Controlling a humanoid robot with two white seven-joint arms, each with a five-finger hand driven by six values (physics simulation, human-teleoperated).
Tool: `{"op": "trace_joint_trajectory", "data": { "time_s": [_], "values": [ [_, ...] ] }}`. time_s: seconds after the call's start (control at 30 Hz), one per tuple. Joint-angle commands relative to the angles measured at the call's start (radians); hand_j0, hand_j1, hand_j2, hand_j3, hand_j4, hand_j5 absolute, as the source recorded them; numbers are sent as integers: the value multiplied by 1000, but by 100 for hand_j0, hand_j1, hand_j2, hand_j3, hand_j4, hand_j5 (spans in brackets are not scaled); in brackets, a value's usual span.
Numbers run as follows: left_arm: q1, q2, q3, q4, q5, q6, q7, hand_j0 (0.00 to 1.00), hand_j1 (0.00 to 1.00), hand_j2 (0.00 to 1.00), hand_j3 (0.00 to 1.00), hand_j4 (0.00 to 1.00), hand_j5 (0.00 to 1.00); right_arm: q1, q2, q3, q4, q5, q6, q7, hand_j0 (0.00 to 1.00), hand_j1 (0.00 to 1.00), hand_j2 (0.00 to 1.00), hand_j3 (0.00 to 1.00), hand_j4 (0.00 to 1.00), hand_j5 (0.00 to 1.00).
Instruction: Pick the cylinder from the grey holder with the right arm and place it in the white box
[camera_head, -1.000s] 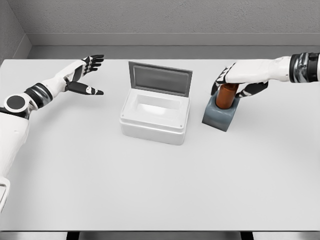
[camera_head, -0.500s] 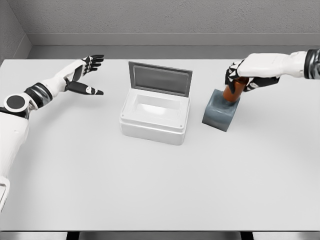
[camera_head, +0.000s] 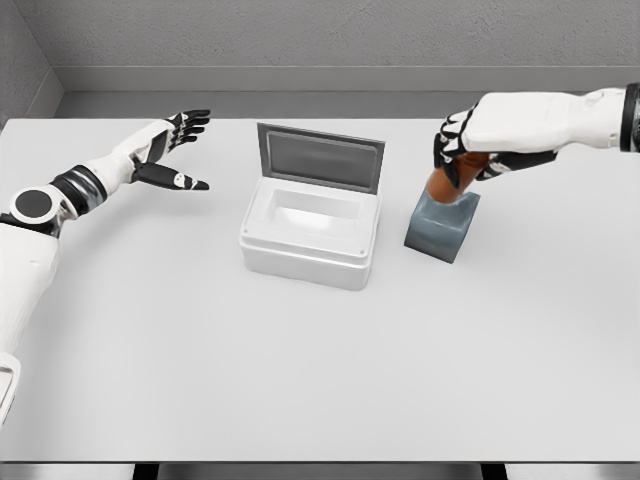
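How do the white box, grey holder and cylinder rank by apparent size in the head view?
1. white box, clearly largest.
2. grey holder.
3. cylinder, smallest as seen, but partly hidden by the right hand and the holder, so its full size is unsure.

One cylinder (camera_head: 444, 185), one grey holder (camera_head: 440, 228), one white box (camera_head: 310, 235).

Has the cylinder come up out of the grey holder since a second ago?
Yes. The cylinder, gripped by the right robot hand, has risen and tilted left, though its base is still at the grey holder.
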Motion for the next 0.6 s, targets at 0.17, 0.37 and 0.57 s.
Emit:
{"op": "trace_joint_trajectory", "data": {
  "time_s": [0.17,0.37,0.57],
  "values": [
    [0,-1,2,-2,7,1,0,100,100,100,100,100,100,-8,-3,-19,-120,-6,3,18,34,34,34,34,34,34],
    [0,-4,0,-3,7,1,0,100,100,100,100,100,100,-11,-12,-56,-146,-8,3,8,34,34,34,34,34,34],
    [0,-10,0,-3,7,0,0,100,100,100,100,100,100,-6,40,-60,-158,-11,3,3,34,34,34,34,34,34]
  ]
}}
